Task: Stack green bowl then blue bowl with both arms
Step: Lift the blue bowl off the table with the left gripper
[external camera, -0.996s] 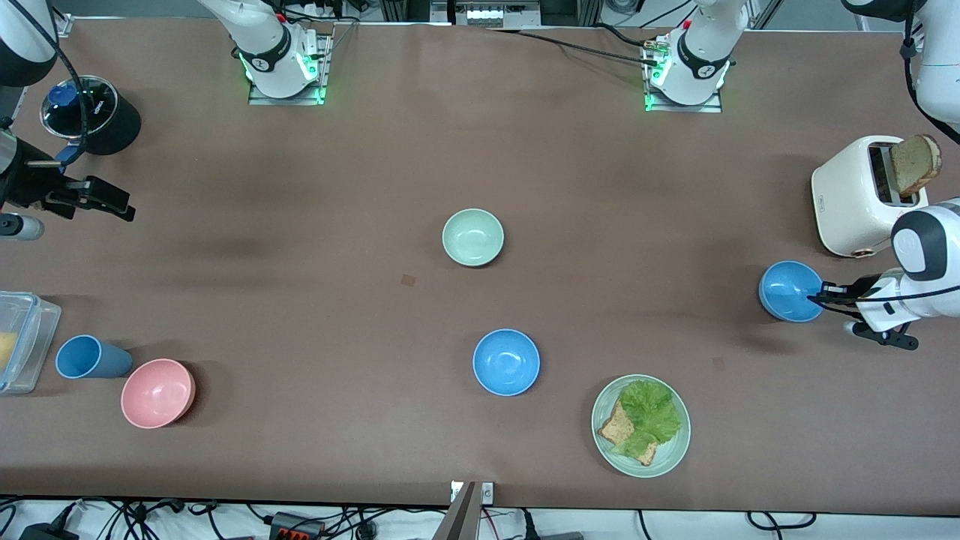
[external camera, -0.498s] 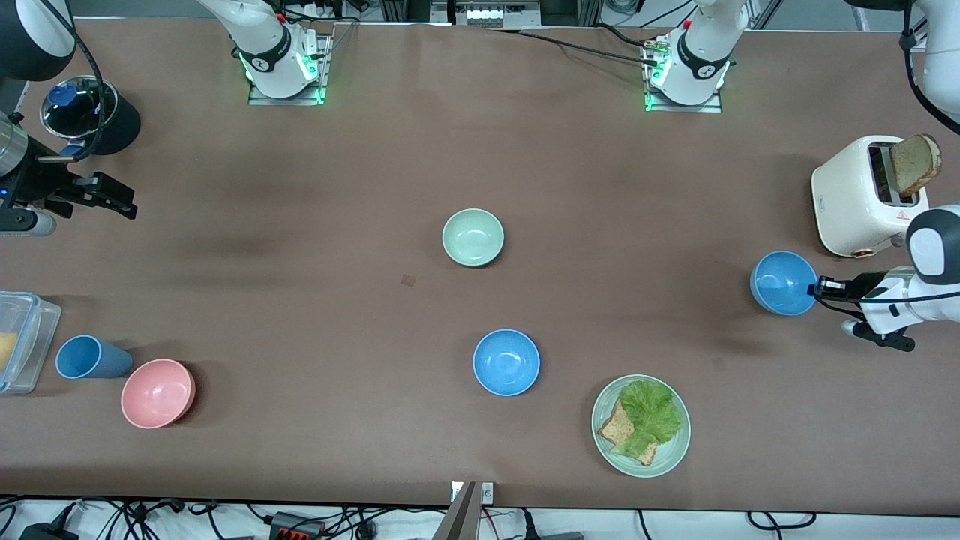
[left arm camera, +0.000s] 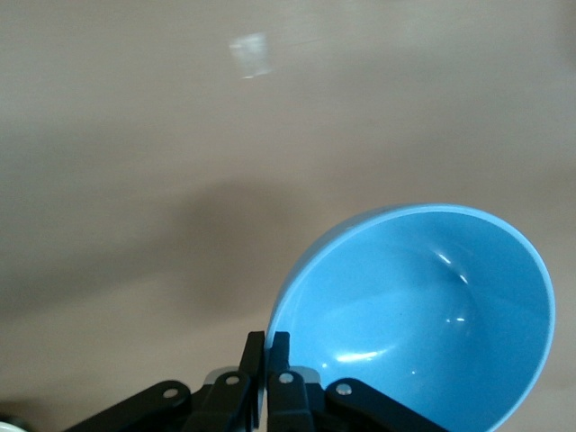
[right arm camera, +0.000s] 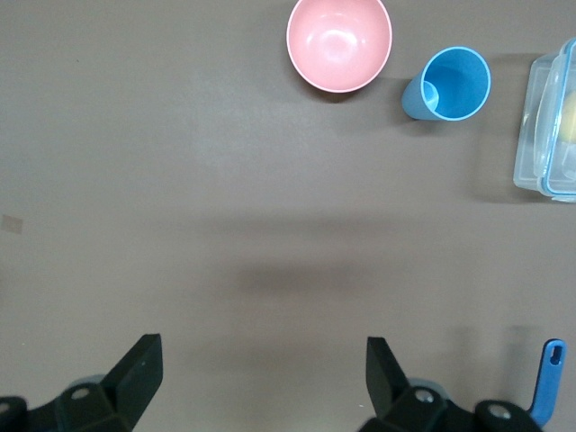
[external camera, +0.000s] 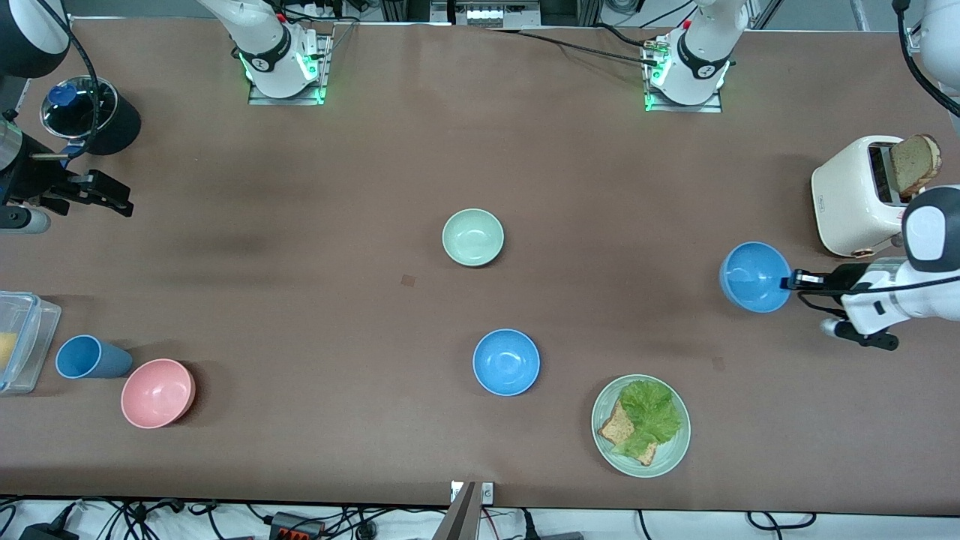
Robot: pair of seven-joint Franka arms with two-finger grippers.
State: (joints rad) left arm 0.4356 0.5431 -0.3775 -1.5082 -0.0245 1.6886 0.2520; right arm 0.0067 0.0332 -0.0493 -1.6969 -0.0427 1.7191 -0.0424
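The pale green bowl (external camera: 472, 237) sits upright at the table's middle. One blue bowl (external camera: 506, 362) sits nearer the front camera than it. My left gripper (external camera: 789, 282) is shut on the rim of the second blue bowl (external camera: 754, 277) and holds it tilted above the table near the toaster. In the left wrist view my left gripper (left arm camera: 267, 340) pinches that bowl's (left arm camera: 423, 306) rim. My right gripper (external camera: 112, 201) hangs open and empty over the right arm's end of the table. It also shows open in the right wrist view (right arm camera: 261, 351).
A white toaster (external camera: 862, 195) with bread stands at the left arm's end. A green plate (external camera: 670, 459) holds lettuce and toast. A pink bowl (external camera: 157, 393), a blue cup (external camera: 86, 357), a clear container (external camera: 19, 341) and a black pot (external camera: 90, 114) are at the right arm's end.
My left gripper has carried the blue bowl away from the toaster toward the table's middle. My right gripper has shifted only slightly.
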